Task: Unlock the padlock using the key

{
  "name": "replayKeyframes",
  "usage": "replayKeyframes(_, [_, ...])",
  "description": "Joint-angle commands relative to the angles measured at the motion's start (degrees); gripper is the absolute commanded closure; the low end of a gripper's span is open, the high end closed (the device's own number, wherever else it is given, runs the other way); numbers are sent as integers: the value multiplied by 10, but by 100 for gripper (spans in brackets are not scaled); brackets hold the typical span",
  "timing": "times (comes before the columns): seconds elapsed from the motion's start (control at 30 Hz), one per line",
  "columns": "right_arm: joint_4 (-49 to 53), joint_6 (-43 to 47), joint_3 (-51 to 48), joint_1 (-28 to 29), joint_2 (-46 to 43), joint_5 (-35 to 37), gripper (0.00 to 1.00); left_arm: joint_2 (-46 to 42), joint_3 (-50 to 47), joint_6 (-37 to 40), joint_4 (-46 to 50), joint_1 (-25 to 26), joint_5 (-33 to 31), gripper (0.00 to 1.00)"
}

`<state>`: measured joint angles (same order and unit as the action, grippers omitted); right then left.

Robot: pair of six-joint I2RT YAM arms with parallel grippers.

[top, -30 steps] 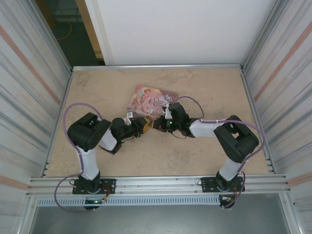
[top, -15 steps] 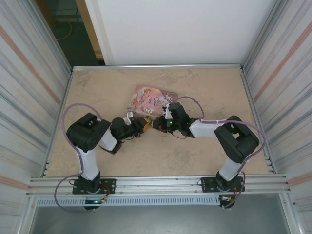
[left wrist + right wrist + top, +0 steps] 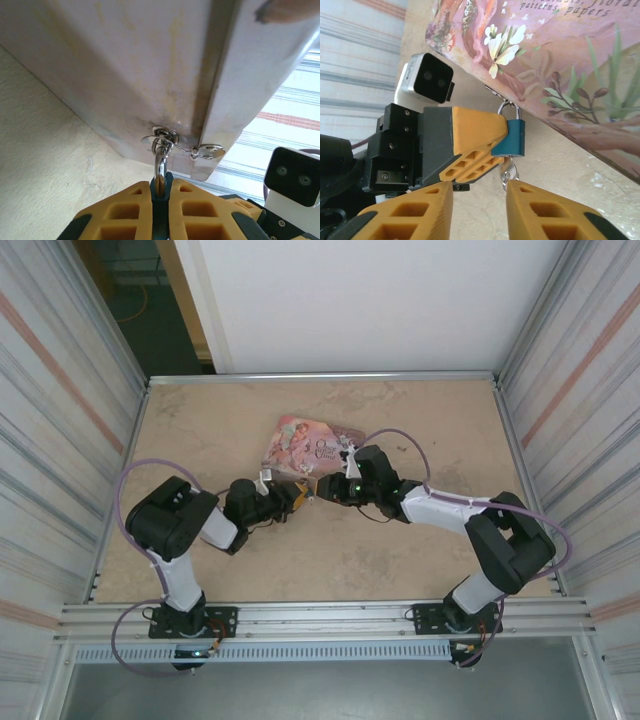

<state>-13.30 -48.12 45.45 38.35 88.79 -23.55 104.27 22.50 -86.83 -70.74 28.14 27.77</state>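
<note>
Pinching the padlock (image 3: 511,139) by its blue body, the left claw (image 3: 161,189) is clamped shut on it. I judge this is to steady it while its loop is hooked through the latch (image 3: 165,136) of the pink tin (image 3: 308,443), just beyond the claw's tips. Something small and silvery, likely the key (image 3: 507,173), hangs at the padlock's underside. It lies just ahead of the right claw (image 3: 480,197), whose fingers stand apart and grip nothing, placed as if to close on it and turn. Compared with a second ago, the right arm's elbow has swung outward and toward the near edge, the left arm's elbow has shifted slightly outward, and the claws meet at the same spot beside the tin.
</note>
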Motion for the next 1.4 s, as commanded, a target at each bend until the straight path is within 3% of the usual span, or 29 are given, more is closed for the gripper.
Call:
replayKeyframes(0.0, [35,39,-9,-6,-36,28,64,-24,8,15,4,3,1,98])
replayKeyframes(0.33, [92,88,-26,-14,-121,105,45,-47,14,15,50,3,6,100])
replayKeyframes(0.83, [81,208,-69,-19,-254,185,3,-126,45,43,215,10,17,100])
replayKeyframes(1.03, [36,294,-100,-5,-290,196,1,-157,59,60,274,11,15,100])
replayKeyframes(1.37, [22,569,-135,71,-335,237,1,-185,70,70,329,12,15,100])
